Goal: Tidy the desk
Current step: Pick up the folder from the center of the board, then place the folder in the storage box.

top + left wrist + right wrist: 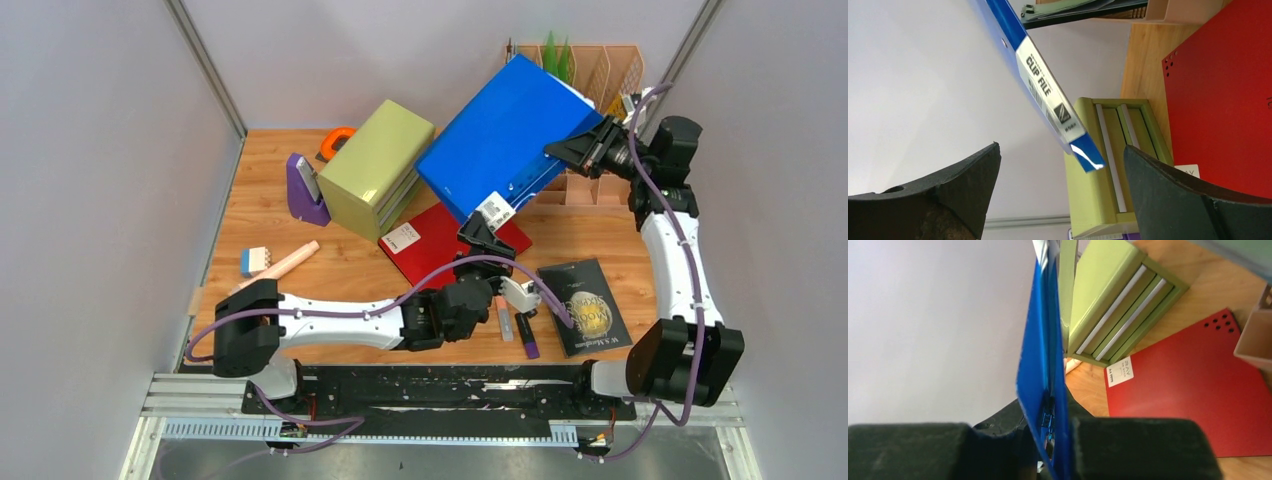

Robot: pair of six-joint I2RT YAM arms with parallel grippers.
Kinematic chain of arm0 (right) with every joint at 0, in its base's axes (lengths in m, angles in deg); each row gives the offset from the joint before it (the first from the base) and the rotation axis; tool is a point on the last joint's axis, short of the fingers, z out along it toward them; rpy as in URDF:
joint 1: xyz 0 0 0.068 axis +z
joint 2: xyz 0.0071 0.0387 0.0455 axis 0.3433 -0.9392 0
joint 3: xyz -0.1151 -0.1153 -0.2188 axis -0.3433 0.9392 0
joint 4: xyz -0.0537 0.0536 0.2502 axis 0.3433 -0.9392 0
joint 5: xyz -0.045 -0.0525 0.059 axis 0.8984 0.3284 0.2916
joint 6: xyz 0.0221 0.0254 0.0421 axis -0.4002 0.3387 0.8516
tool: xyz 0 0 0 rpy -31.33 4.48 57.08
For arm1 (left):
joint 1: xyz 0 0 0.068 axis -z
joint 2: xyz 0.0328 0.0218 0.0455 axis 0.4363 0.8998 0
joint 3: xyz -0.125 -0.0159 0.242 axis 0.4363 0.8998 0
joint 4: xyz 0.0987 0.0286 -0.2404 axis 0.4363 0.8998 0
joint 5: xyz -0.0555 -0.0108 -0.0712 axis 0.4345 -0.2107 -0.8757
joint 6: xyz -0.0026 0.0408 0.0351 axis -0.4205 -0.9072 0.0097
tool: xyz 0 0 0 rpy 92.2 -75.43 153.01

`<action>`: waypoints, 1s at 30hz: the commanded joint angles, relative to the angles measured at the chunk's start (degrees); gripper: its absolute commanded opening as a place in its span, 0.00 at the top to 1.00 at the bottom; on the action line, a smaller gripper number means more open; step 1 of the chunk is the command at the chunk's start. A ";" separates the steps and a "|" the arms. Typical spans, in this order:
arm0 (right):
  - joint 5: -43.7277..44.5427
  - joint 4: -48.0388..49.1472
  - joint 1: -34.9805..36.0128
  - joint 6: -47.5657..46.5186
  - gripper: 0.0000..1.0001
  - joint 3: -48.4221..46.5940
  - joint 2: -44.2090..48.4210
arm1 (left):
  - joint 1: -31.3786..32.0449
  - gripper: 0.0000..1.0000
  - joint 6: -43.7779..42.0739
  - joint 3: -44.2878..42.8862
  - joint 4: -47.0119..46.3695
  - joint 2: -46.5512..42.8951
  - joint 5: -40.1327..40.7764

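Right gripper (588, 150) pinches the large blue plastic clip file (500, 135) by its right-hand edge, jaws pressed onto the cover. File is airborne and tilted, label corner lowest. Left gripper (480, 235) is spread wide just under that corner. In the left wrist view the corner sits between the jaws, touching neither as far as I can tell.

Risks:
- One-edge grip on a wide flat file, so it can pivot or slide out of the pinch.
- If the left closes off-centre, it glances the corner and twists the file against the right's hold.
- A swing left clips the olive-green drawer chest (375, 165).
- The peach plastic file rack (610, 70) is just behind the right wrist, so slot entry looks tight.
- A drop lands on the flat red folder (435, 255).

Surface: desk (350, 275) of orange-brown wood-grain planks lies under both arms, with a black and silver rail along the near edge. A dark paperback book (585, 305) and a purple marker (527, 342) lie near the front.

Room: plain pale grey walls on three sides, metal frame posts at the back corners.
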 commanded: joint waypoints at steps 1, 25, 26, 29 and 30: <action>-2.58 -0.53 -1.65 -6.38 1.00 -7.73 4.26 | -0.04 0.00 2.92 -1.13 0.86 -4.77 -0.51; 19.51 -15.56 -9.35 -32.72 1.00 -43.03 0.21 | -16.97 0.00 31.79 -12.22 35.53 -15.92 -13.07; 21.06 -15.85 -9.33 -33.49 1.00 -43.75 0.07 | -17.93 0.00 32.22 -12.64 36.39 -16.03 -13.38; 25.32 -16.18 -9.33 -35.39 1.00 -45.14 -0.58 | -19.90 0.00 34.41 -14.69 38.10 -16.37 -14.96; 26.72 -16.21 -9.35 -35.95 1.00 -45.40 -0.83 | -20.86 0.00 34.85 -15.45 38.84 -16.38 -15.25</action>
